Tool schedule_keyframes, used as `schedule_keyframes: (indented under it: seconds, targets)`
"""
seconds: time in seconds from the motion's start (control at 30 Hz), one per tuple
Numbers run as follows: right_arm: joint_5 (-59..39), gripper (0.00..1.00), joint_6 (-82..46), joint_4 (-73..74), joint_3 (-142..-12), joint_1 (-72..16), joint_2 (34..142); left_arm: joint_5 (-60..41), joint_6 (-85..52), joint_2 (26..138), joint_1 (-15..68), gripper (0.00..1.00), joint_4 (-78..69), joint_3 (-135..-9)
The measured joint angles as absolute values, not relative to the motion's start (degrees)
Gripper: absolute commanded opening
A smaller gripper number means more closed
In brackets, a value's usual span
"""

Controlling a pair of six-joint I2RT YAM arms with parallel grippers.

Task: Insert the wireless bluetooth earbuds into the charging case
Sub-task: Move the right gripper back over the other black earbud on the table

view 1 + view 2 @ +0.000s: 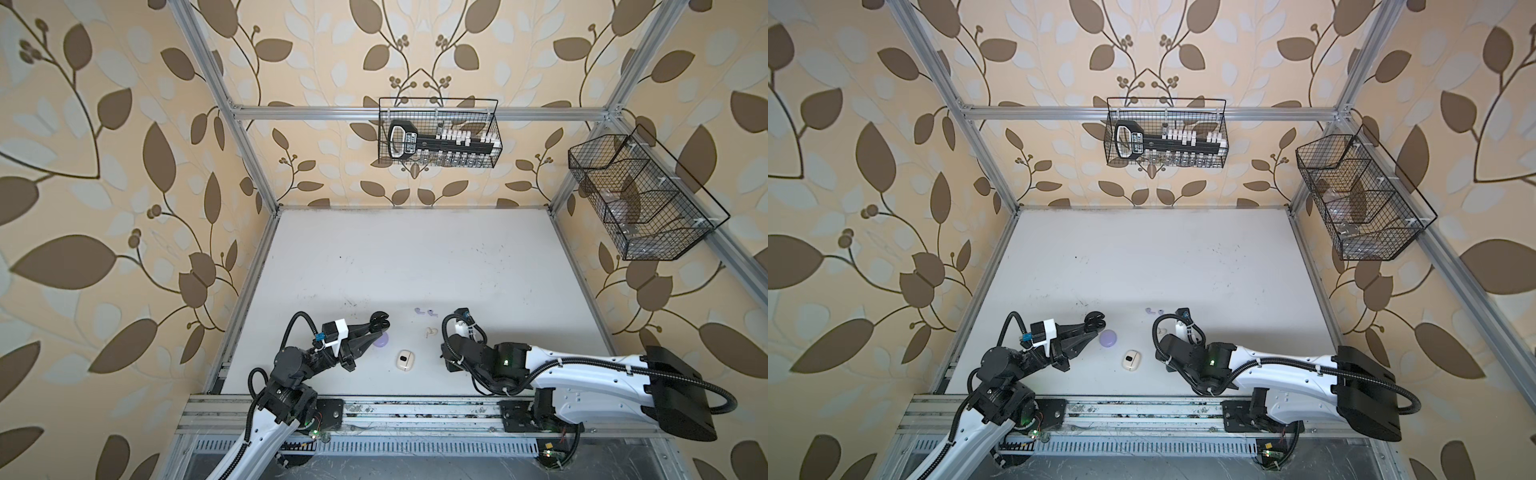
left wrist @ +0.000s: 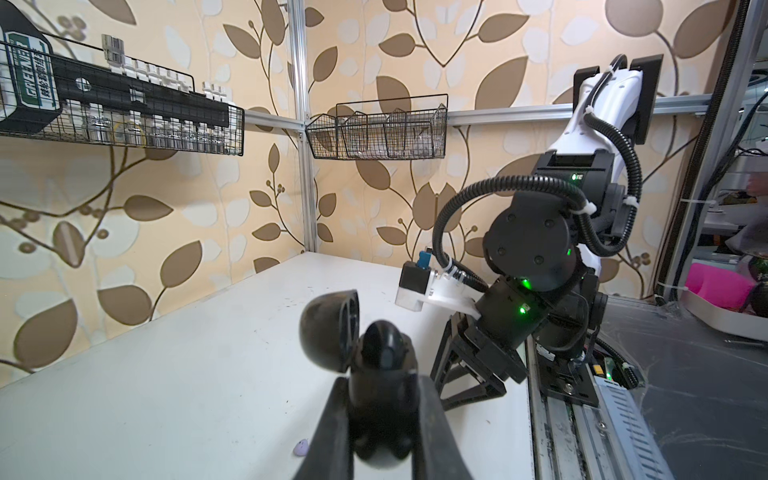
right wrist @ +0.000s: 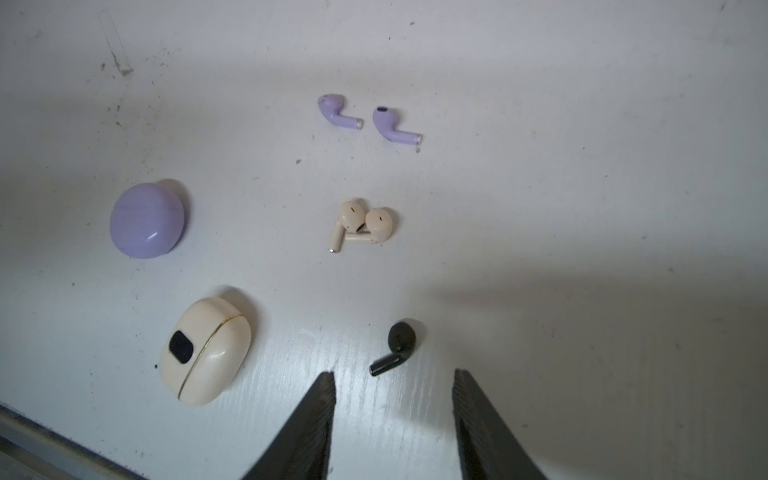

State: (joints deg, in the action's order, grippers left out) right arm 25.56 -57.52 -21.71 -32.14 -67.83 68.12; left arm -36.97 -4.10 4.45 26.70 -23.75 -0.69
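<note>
— Top views, to begin: what's biggest?
— White table. Left gripper, reaching in from the six o'clock edge, is clamped tight on the black charging case, its lid swung open, seemingly clear of the tabletop. Right gripper hangs part open, nothing in its grasp.
— Other cases?
— Cream case, closed, near six o'clock; lavender case at its ten-thirty, near the left gripper. Cream earbuds lie at its one-thirty, touching each other; lavender earbuds at one o'clock, slightly apart.
— And the black earbud?
— Flat on the table just ahead of the right gripper's tips; both top views hide it under that gripper, probably three o'clock of the cream case. Its mate I cannot find.
— What could go wrong?
— The pinch, I think: closing on the round bulb could squirt it away or spin it, and a twisted stem won't meet the well of a case held aloft.
— Heading?
— Long axis runs bulb to stem, oblique to the jaws' closing line; stem tip aims back toward that gripper, about eight o'clock, I judge.
</note>
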Motion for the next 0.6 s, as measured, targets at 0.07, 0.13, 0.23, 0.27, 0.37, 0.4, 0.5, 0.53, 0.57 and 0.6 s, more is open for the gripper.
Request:
schedule_keyframes:
  seconds: [0.07,0.13,0.23,0.27,0.37,0.4,0.5,0.53,0.57,0.6]
  targets:
    - [24.1,0.44,-57.9,-21.2,-32.1,-68.0,70.5,-37.0,-4.1,4.4,26.7,0.0,-23.7,-0.7]
    - [22.8,0.43,-58.3,-20.9,-32.2,-68.1,73.1,-37.0,-4.1,4.3,26.7,0.0,-23.7,-0.7]
    - [21.4,0.43,-58.5,-20.7,-32.9,-68.1,76.6,-37.0,-4.1,3.9,26.7,0.0,-23.6,-0.7]
    - [21.1,0.43,-58.5,-20.7,-33.1,-68.1,77.5,-37.0,-4.1,3.8,26.7,0.0,-23.5,-0.7]
    - [20.7,0.43,-58.5,-20.9,-34.5,-68.1,80.0,-37.0,-4.1,3.4,26.7,0.0,-23.0,-0.7]
    - [20.7,0.43,-58.5,-21.1,-34.9,-68.1,80.6,-37.0,-4.1,3.3,26.7,0.0,-22.9,-0.7]
    - [20.8,0.44,-58.4,-21.9,-36.3,-68.1,82.1,-37.0,-4.1,3.2,26.7,0.0,-22.3,-0.7]
    - [21.0,0.45,-58.3,-22.3,-36.8,-68.1,82.7,-37.0,-4.1,3.2,26.7,0.0,-22.2,-0.7]
    - [21.0,0.45,-58.2,-22.7,-37.2,-68.1,83.1,-37.0,-4.1,3.2,26.7,0.0,-22.2,-0.7]
    - [21.2,0.45,-58.0,-23.1,-37.6,-68.1,83.6,-37.0,-4.1,3.2,26.7,0.0,-22.2,-0.7]
